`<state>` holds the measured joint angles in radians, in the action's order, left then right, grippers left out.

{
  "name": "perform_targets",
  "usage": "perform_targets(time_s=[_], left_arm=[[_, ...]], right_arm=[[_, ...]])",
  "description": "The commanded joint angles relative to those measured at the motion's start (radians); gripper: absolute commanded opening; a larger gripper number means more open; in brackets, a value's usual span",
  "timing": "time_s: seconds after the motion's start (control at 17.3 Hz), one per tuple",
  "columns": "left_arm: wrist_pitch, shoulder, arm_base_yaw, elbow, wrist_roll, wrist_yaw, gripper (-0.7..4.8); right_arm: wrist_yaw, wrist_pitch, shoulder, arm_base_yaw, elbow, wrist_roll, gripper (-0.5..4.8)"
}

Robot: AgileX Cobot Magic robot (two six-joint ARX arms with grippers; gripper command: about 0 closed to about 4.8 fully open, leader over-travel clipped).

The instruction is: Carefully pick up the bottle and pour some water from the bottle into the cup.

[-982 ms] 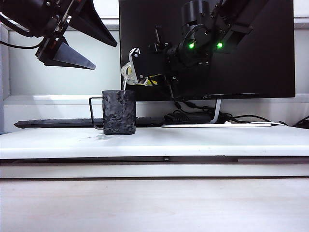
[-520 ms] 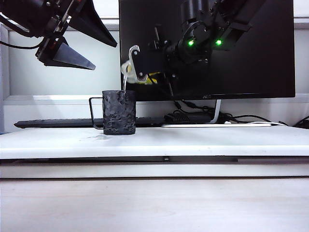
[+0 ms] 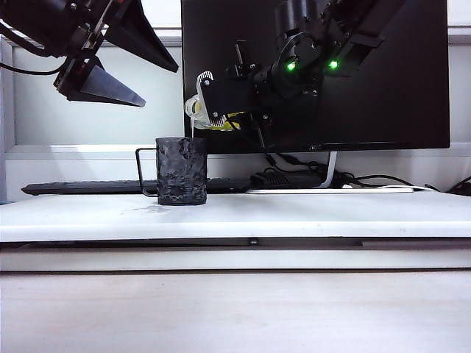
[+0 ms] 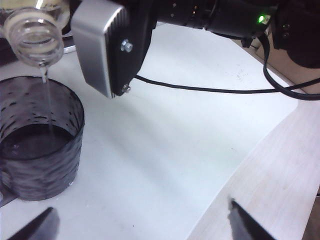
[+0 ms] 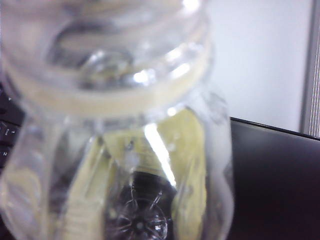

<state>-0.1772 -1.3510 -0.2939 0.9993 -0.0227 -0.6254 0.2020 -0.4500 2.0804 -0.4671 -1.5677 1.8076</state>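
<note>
The black faceted cup (image 3: 181, 170) stands on the white table, its thin wire handle to the left. My right gripper (image 3: 212, 101) is shut on the bottle (image 3: 196, 109). It holds the bottle tipped nearly level, with the open mouth just above the cup's rim. A thin stream of water (image 4: 48, 102) falls from the bottle's mouth (image 4: 35, 37) into the cup (image 4: 40, 145), which holds liquid. The clear bottle (image 5: 115, 125) with its yellow label fills the right wrist view and hides the fingers. My left gripper (image 3: 110, 62) hangs open, high at the left and apart from both; its fingertips (image 4: 40, 227) hold nothing.
A black monitor (image 3: 368, 95) stands behind the cup, with a keyboard (image 3: 81, 187) and cables (image 3: 294, 176) at its foot. A black cable (image 4: 215, 90) trails over the white tabletop (image 4: 160, 150). The table's front edge (image 3: 250, 241) meets a wooden desk top.
The right gripper stayed at about the same height with the bottle. The bottle stays tipped over the cup and water keeps running. The left arm has not moved.
</note>
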Motion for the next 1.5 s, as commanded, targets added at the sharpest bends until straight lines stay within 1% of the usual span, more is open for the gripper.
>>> perform_targets(time_s=[0.06, 0.12, 0.29, 0.4, 0.58, 0.69, 0.81, 0.92, 0.98, 1.04, 1.16, 1.21, 1.27, 1.33, 1.44, 1.5], left_arm=[[0.006, 0.003, 0.0, 0.002, -0.004, -0.007, 4.79], [0.006, 0.003, 0.0, 0.002, -0.004, -0.007, 4.79], [0.006, 0.003, 0.0, 0.002, -0.007, -0.007, 4.79], [0.006, 0.003, 0.0, 0.002, -0.007, -0.007, 4.79], [0.006, 0.003, 0.0, 0.002, -0.007, -0.006, 4.79], [0.008, 0.003, 0.0, 0.002, -0.007, -0.003, 4.79], [0.015, 0.003, 0.0, 0.002, -0.007, -0.003, 4.79], [0.031, 0.003, 0.0, 0.003, -0.004, -0.003, 4.79], [0.039, 0.003, 0.0, 0.003, -0.004, -0.002, 4.79], [0.04, 0.003, 0.0, 0.003, -0.004, 0.002, 4.79], [0.057, 0.005, 0.0, 0.003, -0.003, 0.051, 4.79], [0.069, 0.005, 0.0, 0.004, 0.002, 0.06, 4.79], [0.084, 0.007, 0.0, 0.004, 0.014, 0.069, 4.79], [0.117, 0.019, 0.0, 0.004, 0.043, 0.076, 4.79], [0.177, 0.06, 0.0, 0.005, 0.087, 0.076, 4.79], [0.194, 0.087, 0.0, 0.004, 0.088, 0.078, 4.79]], right_arm=[[-0.002, -0.033, -0.009, -0.002, -0.008, -0.086, 1.47], [-0.002, -0.041, -0.009, -0.002, -0.008, -0.148, 1.47], [-0.002, -0.059, -0.009, -0.002, -0.008, -0.253, 1.47], [-0.002, -0.078, -0.009, -0.001, -0.008, -0.365, 1.48], [-0.015, -0.08, -0.009, -0.002, -0.008, -0.491, 1.48], [-0.053, -0.103, -0.01, -0.002, -0.008, -0.672, 1.48], [-0.089, -0.135, -0.01, -0.002, -0.008, -0.827, 1.48], [-0.161, -0.168, -0.016, -0.002, -0.008, -1.018, 1.48], [-0.215, -0.167, -0.023, -0.002, -0.008, -1.15, 1.48], [-0.251, -0.161, -0.029, -0.002, -0.008, -1.231, 1.48], [-0.274, -0.108, -0.063, -0.002, -0.008, -1.38, 1.47], [-0.277, -0.061, -0.09, -0.002, -0.008, -1.426, 1.44], [-0.28, -0.004, -0.124, -0.002, -0.008, -1.47, 1.32], [-0.282, 0.081, -0.188, -0.002, -0.008, -1.531, 1.01], [-0.274, 0.159, -0.282, -0.002, -0.008, -1.628, 1.03], [-0.274, 0.188, -0.324, -0.002, -0.008, -1.688, 1.03]])
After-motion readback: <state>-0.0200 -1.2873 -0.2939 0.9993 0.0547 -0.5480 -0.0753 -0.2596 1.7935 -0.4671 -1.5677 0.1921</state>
